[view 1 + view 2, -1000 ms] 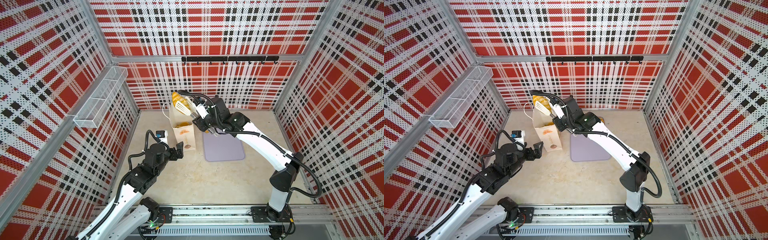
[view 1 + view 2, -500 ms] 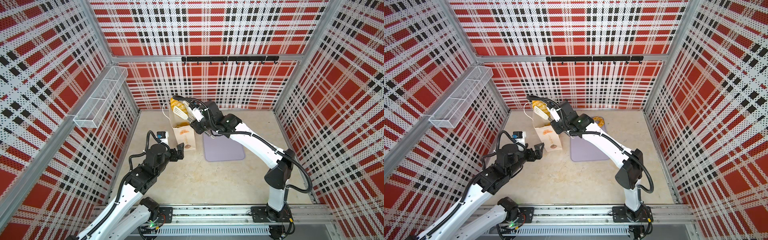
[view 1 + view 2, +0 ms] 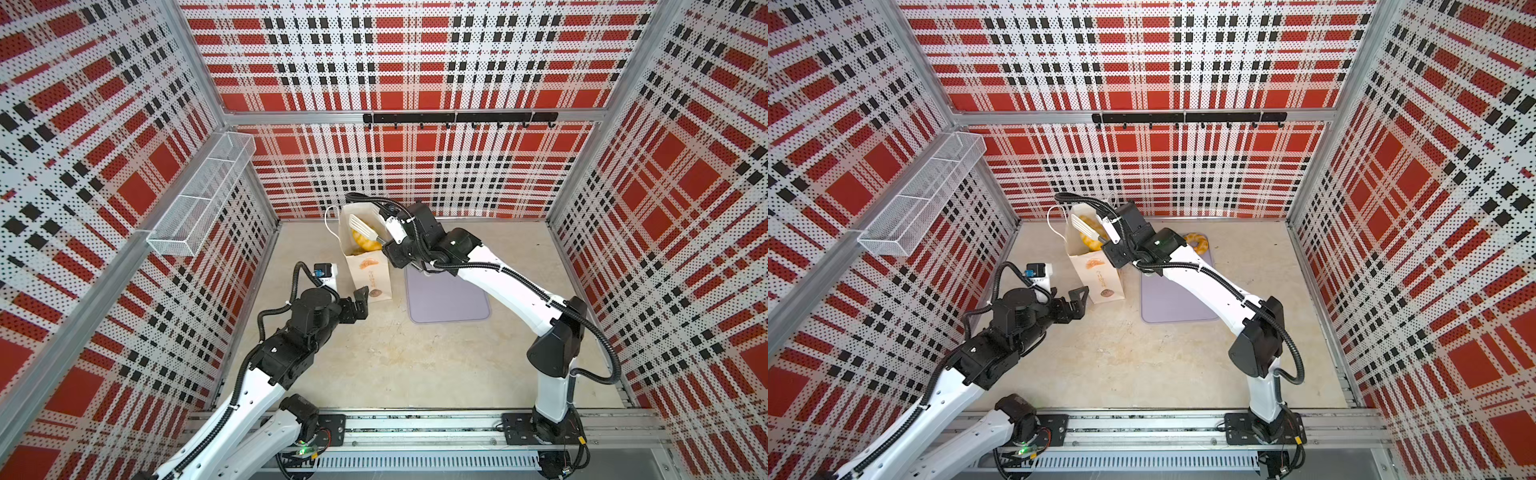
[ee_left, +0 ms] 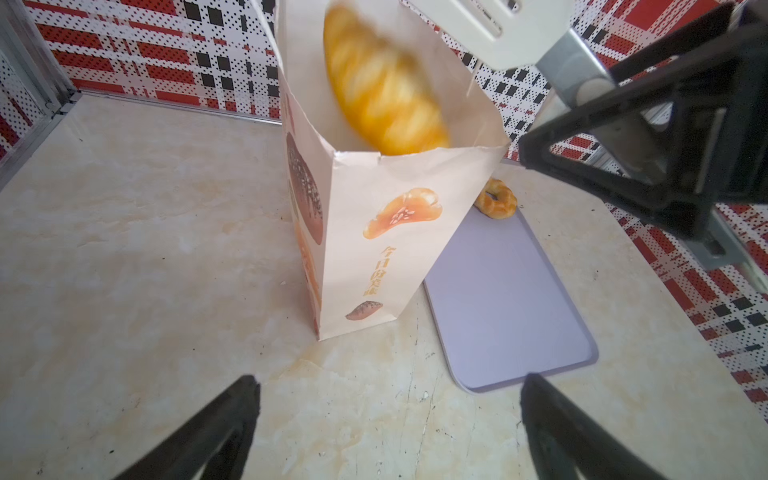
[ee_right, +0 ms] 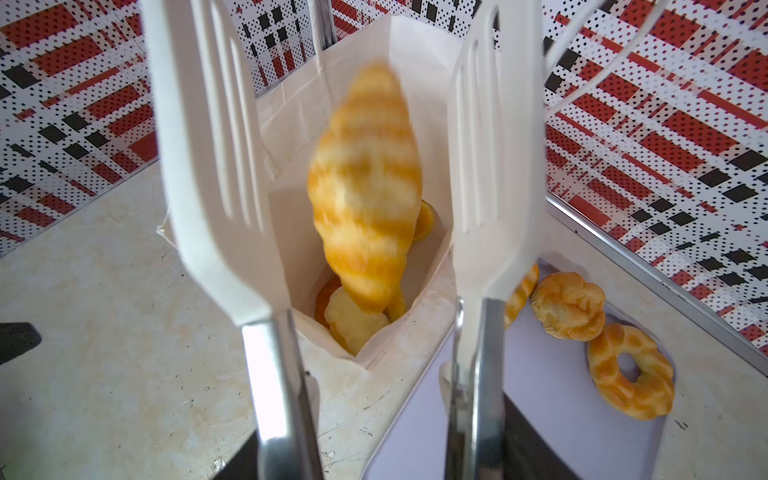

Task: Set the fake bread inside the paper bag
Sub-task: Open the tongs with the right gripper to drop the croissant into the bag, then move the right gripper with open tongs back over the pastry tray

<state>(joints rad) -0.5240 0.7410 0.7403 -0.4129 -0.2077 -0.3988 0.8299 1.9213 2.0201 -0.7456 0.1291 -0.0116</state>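
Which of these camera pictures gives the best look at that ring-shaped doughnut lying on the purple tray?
The right wrist view: the ring doughnut is large, sharp and whole on the lilac tray, beside a knotted bun. The left wrist view shows it small and far off. In a top view it peeks out past the arm; elsewhere the arm hides it.
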